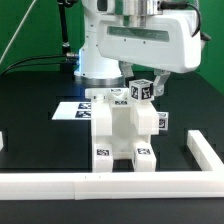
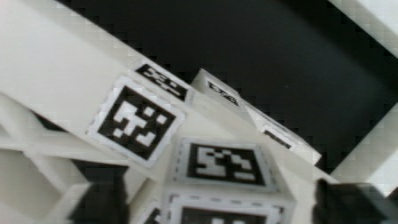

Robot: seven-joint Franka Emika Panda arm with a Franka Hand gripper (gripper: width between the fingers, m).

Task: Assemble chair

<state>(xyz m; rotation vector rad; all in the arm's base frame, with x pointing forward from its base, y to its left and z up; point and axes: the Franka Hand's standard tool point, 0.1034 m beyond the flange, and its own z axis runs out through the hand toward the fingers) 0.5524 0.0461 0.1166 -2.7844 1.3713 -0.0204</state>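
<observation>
**White chair at frame centre, hand over its top part**

The chair (image 1: 122, 130) is on the black worktop (image 1: 40, 135) in the middle of the exterior view. Its blocky white pieces carry black-and-white square tags (image 1: 160, 122) on the front and sides; these patterns are the only markings.

The hand (image 1: 141, 92) hangs at the chair's uppermost tagged part, upper right of centre. In the wrist view, dark fingers (image 2: 107, 198) flank that tagged part (image 2: 210, 160), but I cannot tell whether they press on it or stand clear.

The marker board (image 1: 76, 108) lies flat behind the chair, left of centre. A low white border rail (image 1: 110, 186) crosses the lower frame and turns back at the right.
</observation>
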